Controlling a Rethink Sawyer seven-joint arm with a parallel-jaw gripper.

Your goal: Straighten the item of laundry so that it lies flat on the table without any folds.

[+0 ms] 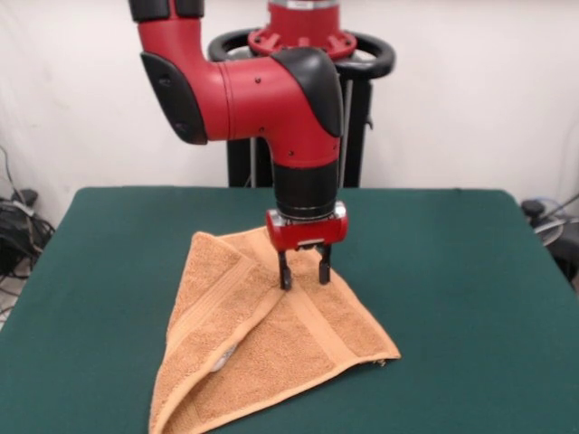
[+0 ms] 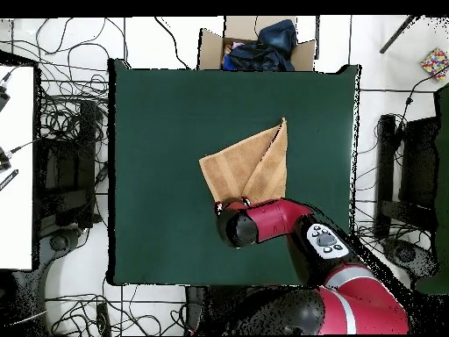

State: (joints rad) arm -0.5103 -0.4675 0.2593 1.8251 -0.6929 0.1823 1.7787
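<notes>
The orange-tan towel point(image 1: 271, 353) lies on the dark green table point(image 1: 452, 271), folded over itself into a rough triangle with its point toward the camera's lower left. A band stripe runs along the folded flap. My gripper point(image 1: 305, 278) points straight down over the towel's far middle part. Its fingers are apart and the tips touch or nearly touch the cloth, holding nothing. In the overhead view the towel point(image 2: 250, 162) lies near the middle of the table point(image 2: 167, 132), and the arm point(image 2: 263, 224) hides the gripper and the towel's near edge.
The robot's pedestal point(image 1: 303, 41) stands behind the table's far edge. A cardboard box with dark cloth point(image 2: 254, 44) sits on the floor beyond the table's near side. Cables point(image 2: 70, 123) lie on the floor beside the table.
</notes>
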